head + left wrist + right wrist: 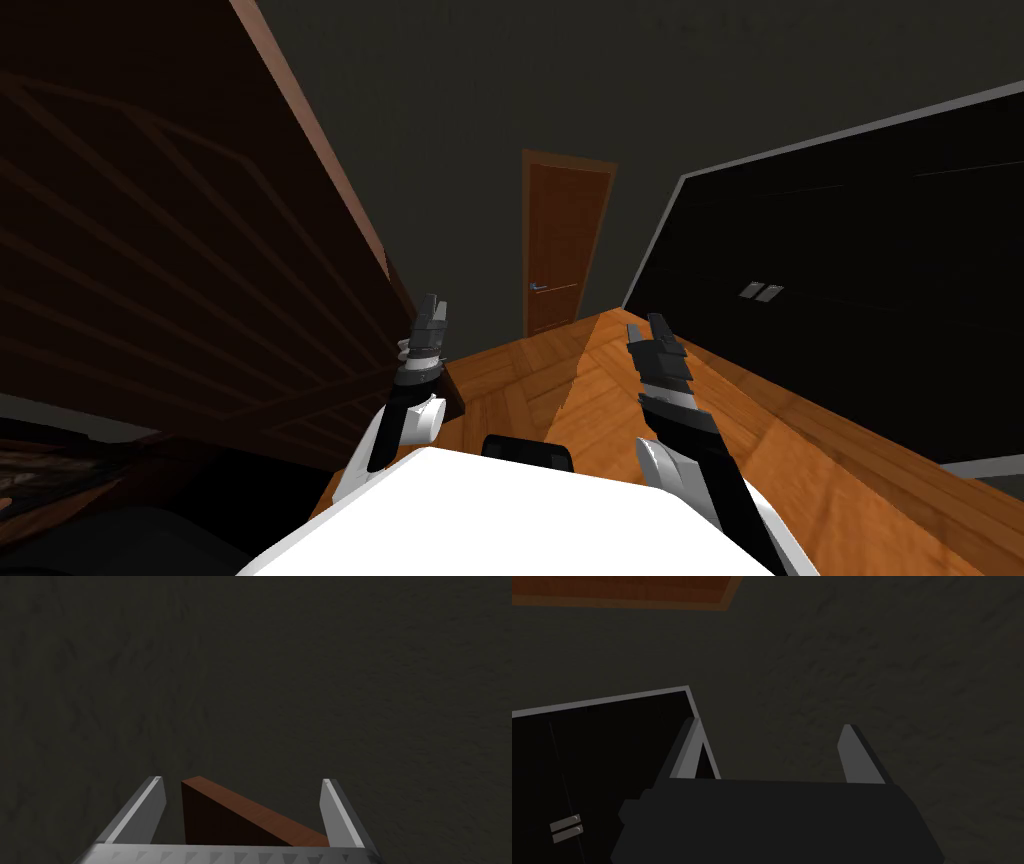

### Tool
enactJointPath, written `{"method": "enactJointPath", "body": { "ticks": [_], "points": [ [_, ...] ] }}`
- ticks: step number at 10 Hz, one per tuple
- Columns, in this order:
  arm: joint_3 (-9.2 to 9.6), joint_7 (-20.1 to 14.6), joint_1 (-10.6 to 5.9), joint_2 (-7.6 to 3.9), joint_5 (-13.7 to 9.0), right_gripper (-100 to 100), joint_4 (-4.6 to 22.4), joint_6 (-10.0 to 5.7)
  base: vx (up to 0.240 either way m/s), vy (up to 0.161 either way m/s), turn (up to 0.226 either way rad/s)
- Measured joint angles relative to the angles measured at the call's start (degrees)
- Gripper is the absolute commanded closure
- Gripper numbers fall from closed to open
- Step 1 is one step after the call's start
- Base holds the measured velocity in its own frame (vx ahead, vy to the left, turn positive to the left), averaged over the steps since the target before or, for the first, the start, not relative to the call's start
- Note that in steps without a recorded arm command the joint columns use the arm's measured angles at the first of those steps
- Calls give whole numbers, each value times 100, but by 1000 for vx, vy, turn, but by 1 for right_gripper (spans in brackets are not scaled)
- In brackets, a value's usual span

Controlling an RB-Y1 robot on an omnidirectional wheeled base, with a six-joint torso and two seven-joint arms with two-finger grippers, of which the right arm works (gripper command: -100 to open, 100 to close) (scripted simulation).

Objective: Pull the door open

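Left gripper [432, 303] spread wide, empty, just beside brown cabinet [200, 250] | right gripper [658, 325] spread wide, empty | door [562, 250] looks closed, well ahead of both, across wood floor [560, 370] | handle [540, 287] untouched | progress: none by my read; approach, grasp, pull all left

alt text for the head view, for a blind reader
A closed brown door with a handle on its left side stands at the far end of a wood floor. Both arms point toward it, the left gripper beside a tall dark wooden panel, the right gripper near a black cabinet.
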Motion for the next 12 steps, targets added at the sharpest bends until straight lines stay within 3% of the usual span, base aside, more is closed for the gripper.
{"method": "enactJointPath", "body": {
  "ticks": [12],
  "points": [
    [75,-162,-331,-356,-160,-100,1351,-439,117,-19,79]
  ]
}}
